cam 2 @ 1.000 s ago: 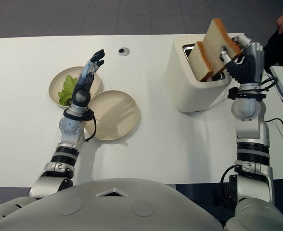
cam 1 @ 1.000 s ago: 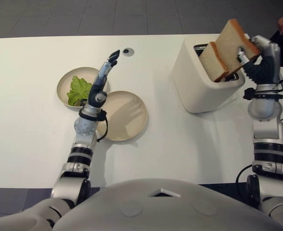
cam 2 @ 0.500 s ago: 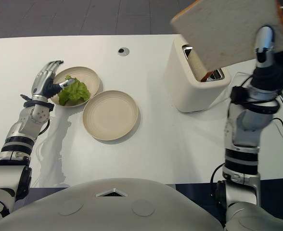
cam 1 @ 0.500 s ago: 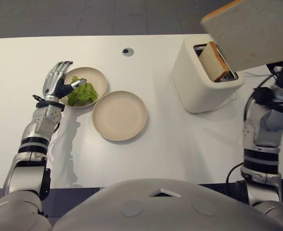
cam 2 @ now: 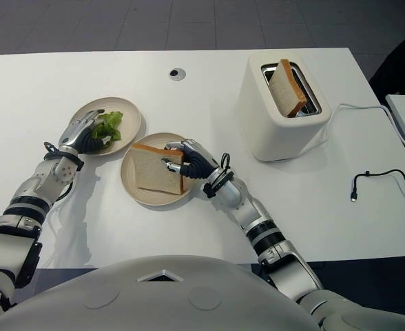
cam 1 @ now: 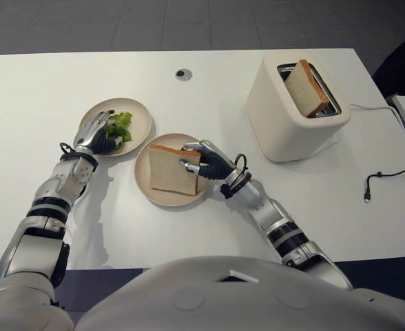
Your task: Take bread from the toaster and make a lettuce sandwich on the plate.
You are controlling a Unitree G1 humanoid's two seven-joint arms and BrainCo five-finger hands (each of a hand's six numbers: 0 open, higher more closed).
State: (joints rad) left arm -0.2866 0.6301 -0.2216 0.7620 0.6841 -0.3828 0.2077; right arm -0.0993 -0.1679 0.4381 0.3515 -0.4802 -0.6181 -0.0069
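On a white bench before a grey tiled floor, the right hand is holding a bread slice on the plate, fingers clamped on its edge. The left hand is gripping lettuce in the neighbouring dish. Another slice is standing in the toaster.

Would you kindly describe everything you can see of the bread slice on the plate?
The bread slice is a square, pale, soft-looking piece with a brown crust along its far edge. It lies across the round beige plate, left of the toaster. The right hand grips its right edge, curled over the crust; that side looks slightly raised.
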